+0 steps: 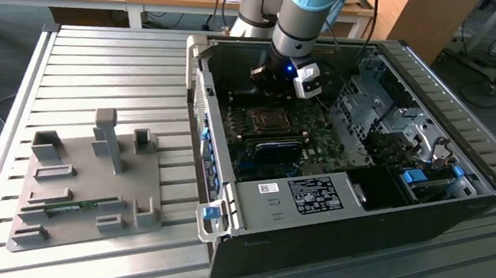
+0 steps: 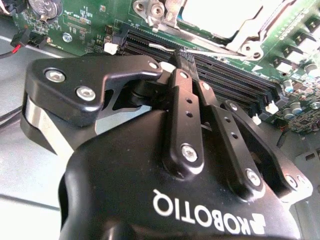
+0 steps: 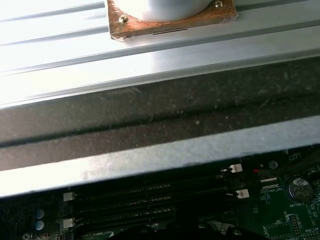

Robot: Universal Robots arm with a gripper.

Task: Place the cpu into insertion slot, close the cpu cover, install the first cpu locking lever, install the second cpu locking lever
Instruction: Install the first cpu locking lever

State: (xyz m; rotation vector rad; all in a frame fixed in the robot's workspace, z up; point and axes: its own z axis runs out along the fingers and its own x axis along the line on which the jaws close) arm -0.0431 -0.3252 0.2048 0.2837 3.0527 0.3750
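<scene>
**1. STATUS.** The gripper (image 1: 279, 86) hangs inside the open computer case (image 1: 462, 151), over the motherboard (image 1: 319, 152) and near the insertion slot (image 1: 272, 121). In the second wrist view the fingers (image 2: 187, 100) meet at the tip. The pincer is narrow, w/ nothing visible betw. the pads.

**2. TASK PARTS.** The cpu cover (image 2: 245, 37) lies flat on the slot. The pale surface in its window reads as the cpu (image 2: 220, 15), i.e. seated (glare hides detail). A thin locking lever (image 2: 210, 50) runs along the cover edge nearest the fingertips and very close to them. Contact cannot be confirmed.

**3. STEP IN HAND (judgement).** Placement and cover closing look done, so work is at the lever stage. Whether this is the 1st or 2nd lever cannot be told.

**4. REQ. FOR THE MOVE.** Lever work calls for a short, controlled push w/ the closed tip: down, then sideways under the catch, w/o sliding off the wire.

**5. CLEARANCE.**
- The memory slots (image 2: 235, 80) run just beside the lever, under the fingers. Their white end clips stand proud, so margin there is min.
- In the first wrist view the case wall (image 3: 150, 120) rises close beside those slots.
- Open room is upward, through the case opening.
- The fixture tray (image 1: 82, 185) sits well apart on the table (image 1: 101, 65), at the exterior view's left.
</scene>
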